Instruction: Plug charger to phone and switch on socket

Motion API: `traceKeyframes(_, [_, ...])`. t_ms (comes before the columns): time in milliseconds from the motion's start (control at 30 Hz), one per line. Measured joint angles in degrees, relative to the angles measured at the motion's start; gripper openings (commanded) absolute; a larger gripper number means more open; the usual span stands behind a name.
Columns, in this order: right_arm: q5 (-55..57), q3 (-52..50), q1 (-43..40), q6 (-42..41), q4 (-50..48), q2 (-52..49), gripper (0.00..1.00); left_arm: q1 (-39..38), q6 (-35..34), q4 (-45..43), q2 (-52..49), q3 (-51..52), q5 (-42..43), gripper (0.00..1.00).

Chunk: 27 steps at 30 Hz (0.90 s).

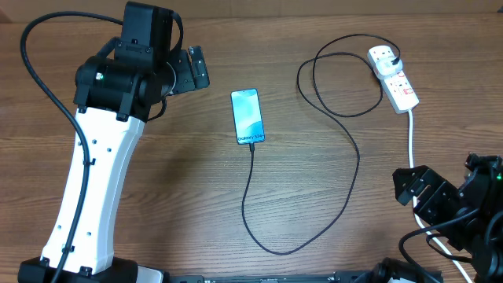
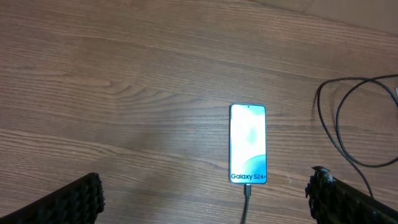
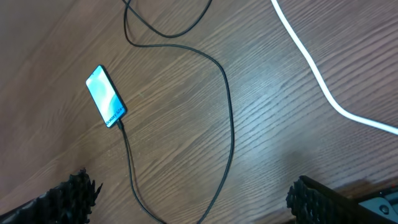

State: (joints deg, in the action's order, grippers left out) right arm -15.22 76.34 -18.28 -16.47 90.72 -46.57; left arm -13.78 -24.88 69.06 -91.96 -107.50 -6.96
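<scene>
The step in hand looks to be the switch. The right gripper is the one nearer the socket. It should travel to the far right, bring its fingers together and press one tip squarely on the red rocker beside the plug, keeping clear of the white cord on the way.

Its jaws stand spread wide, holding and touching nothing, above bare table near the right edge. The left gripper is also wide open and empty, hovering to the left of the phone and apart from it.

The phone lies face up mid-table with its screen lit. The charger tip appears seated in its near edge. The cable loops near, then right and far to the socket, where its plug seems inserted. Whether the switch is already on is too small to tell.
</scene>
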Motion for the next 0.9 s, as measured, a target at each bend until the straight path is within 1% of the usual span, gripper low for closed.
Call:
traceKeyframes(633, [0.2, 0.0, 0.0, 0.0, 0.1, 0.0, 1.0, 0.0, 0.0, 0.0, 0.0, 0.0, 0.0, 1.0])
traceKeyframes(767, [0.5, 0.0, 0.2, 1.8, -0.1, 0.0, 1.0, 0.0, 0.0, 0.0, 0.0, 0.0, 0.0, 1.0])
traceKeyframes(900, [0.7, 0.0, 2.0, 4.7, -2.2, 0.0, 1.0, 0.0, 0.0, 0.0, 0.0, 0.0, 0.0, 1.0])
